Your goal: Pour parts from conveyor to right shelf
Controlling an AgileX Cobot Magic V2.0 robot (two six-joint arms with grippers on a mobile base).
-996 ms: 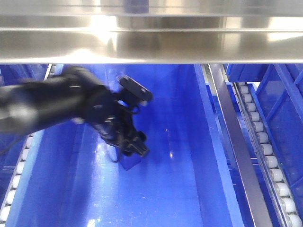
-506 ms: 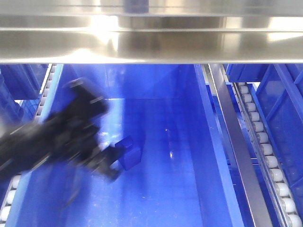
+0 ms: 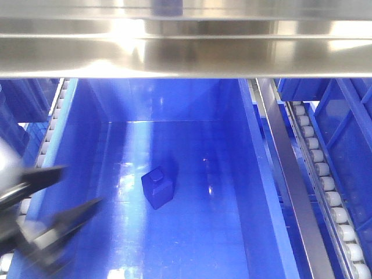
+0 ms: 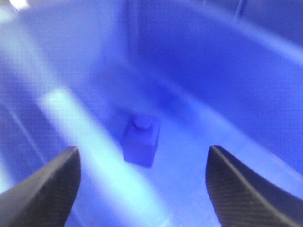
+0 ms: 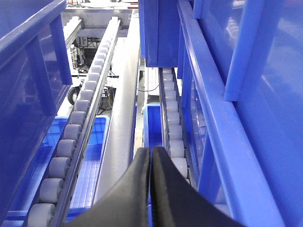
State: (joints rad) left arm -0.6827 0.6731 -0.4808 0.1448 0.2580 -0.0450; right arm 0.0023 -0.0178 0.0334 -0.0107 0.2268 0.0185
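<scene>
One blue block [image 3: 157, 187] lies on the floor of a large blue bin [image 3: 244, 174] on the steel rack [image 3: 186, 55]. It rests left of the bin's centre line, well apart from all four walls, turned at an angle to them, its small knob uppermost. Nothing touches it.

The left gripper [image 3: 43, 218] appears at the near left corner of the front view, blurred, over the bin's left wall. Its two dark fingers [image 3: 72, 218] are spread apart and hold nothing. The left wrist view confirms this: the left gripper [image 4: 142, 184] has its fingertips [image 4: 47, 189] at the lower left and lower right of the picture, with a wide gap between them, and the block [image 4: 142, 142] sits on the bin floor beyond that gap, clear of both. That view is soft in focus.

The right gripper [image 5: 151, 189] is closed, its two black fingers pressed together with nothing between them. It hangs above a grey rail [image 5: 124, 123], between white roller tracks [image 5: 71, 137], with another blue bin [image 5: 246, 94] on its right side.
</scene>
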